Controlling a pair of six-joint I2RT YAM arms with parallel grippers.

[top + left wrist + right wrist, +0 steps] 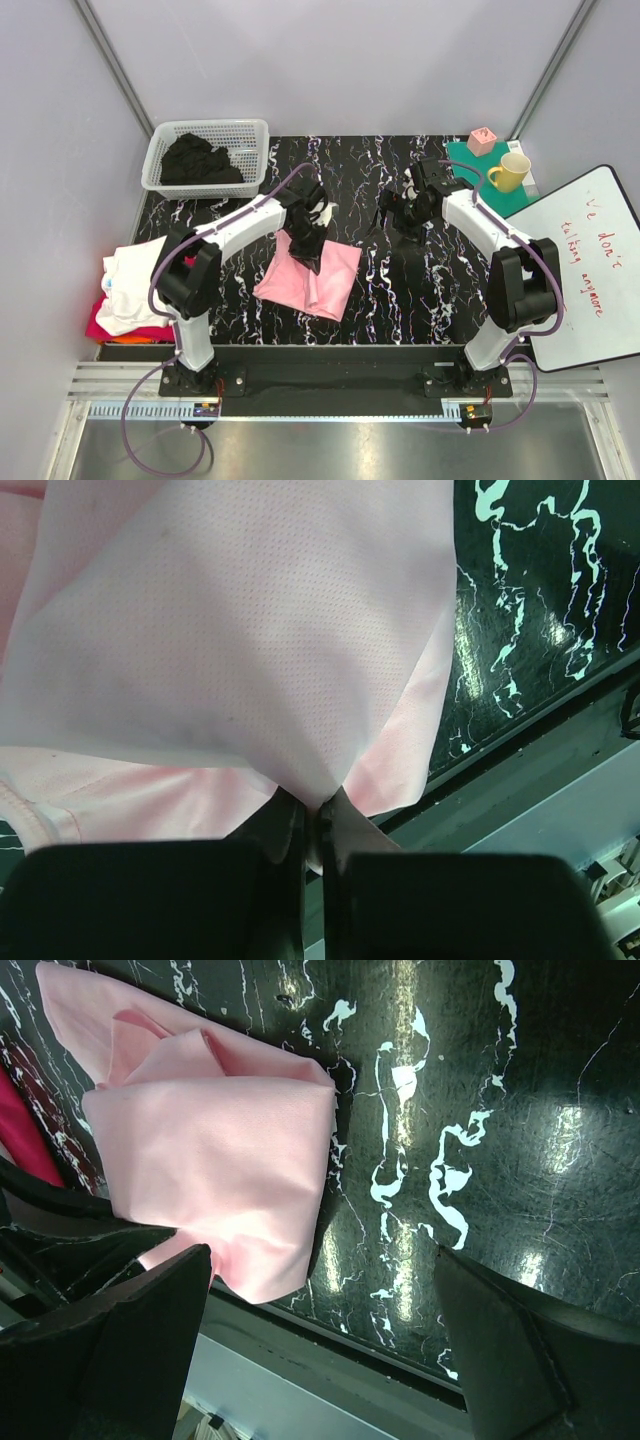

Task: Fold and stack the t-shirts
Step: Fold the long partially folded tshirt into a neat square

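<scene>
A light pink t-shirt (pixel 318 283) lies partly folded on the black marbled table, near the middle. My left gripper (pixel 310 250) points down at its middle and is shut on a pinch of the pink cloth (pixel 230 630), which bunches up between the jaws of the left gripper (pixel 318 805). To the right, my right gripper (pixel 395 215) hovers open above bare table; in its wrist view the right gripper (pixel 322 1252) has nothing between its fingers and the pink t-shirt (pixel 210 1140) lies off to its left. At the table's left edge a white t-shirt (pixel 130 280) tops a pile with a magenta-red one (pixel 108 325).
A white lattice basket (pixel 255 135) at the back left holds black t-shirts (pixel 200 160). A yellow mug (pixel 510 172) and a pink cube (pixel 482 140) sit on a green mat (pixel 470 160) at the back right. A whiteboard (pixel 590 270) lies on the right.
</scene>
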